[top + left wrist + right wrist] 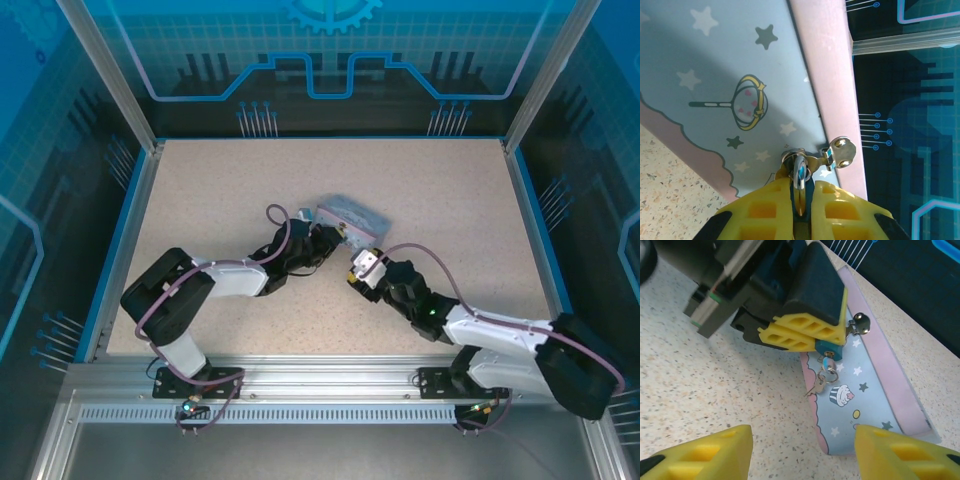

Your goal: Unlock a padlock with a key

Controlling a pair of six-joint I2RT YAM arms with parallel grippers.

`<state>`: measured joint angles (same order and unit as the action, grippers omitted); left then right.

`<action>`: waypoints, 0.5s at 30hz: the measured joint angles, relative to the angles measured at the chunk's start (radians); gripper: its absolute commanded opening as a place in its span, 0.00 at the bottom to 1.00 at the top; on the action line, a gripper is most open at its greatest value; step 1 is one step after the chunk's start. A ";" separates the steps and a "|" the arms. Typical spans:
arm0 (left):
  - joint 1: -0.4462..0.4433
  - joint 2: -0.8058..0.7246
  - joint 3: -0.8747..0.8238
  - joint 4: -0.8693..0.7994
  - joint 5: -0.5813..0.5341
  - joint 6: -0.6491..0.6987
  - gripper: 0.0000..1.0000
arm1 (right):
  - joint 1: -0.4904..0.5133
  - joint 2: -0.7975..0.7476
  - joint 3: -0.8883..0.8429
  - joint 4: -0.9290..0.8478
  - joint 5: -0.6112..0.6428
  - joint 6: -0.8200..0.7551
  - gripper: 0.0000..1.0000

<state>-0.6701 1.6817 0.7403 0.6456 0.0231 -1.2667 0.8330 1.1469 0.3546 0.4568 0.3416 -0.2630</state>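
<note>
teal padlock in ribbed yellow left tool, slim metal key dangling

The tin looks smooth and faintly glossy (its clasp shiny metal), the key bright metal, the table matt and speckled.

Padlock body mostly hidden between left hand fingers.

Bright even light, soft shadows, near foreground slightly blurred
</note>
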 measured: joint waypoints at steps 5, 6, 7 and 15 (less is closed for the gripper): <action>0.000 -0.004 0.000 -0.002 0.000 -0.012 0.00 | 0.012 0.146 0.042 0.079 0.034 -0.042 0.48; 0.000 -0.004 0.000 -0.002 0.001 -0.015 0.00 | 0.016 0.168 0.051 0.098 0.041 -0.049 0.47; 0.000 -0.004 0.000 -0.002 0.001 -0.018 0.00 | 0.018 0.182 0.058 0.113 0.046 -0.053 0.47; 0.000 -0.004 0.000 -0.002 0.011 -0.019 0.00 | 0.014 0.243 0.094 0.198 0.082 -0.079 0.42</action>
<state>-0.6701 1.6779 0.7403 0.6441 0.0345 -1.2854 0.8471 1.3903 0.4488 0.6544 0.4232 -0.3420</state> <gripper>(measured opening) 0.109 0.427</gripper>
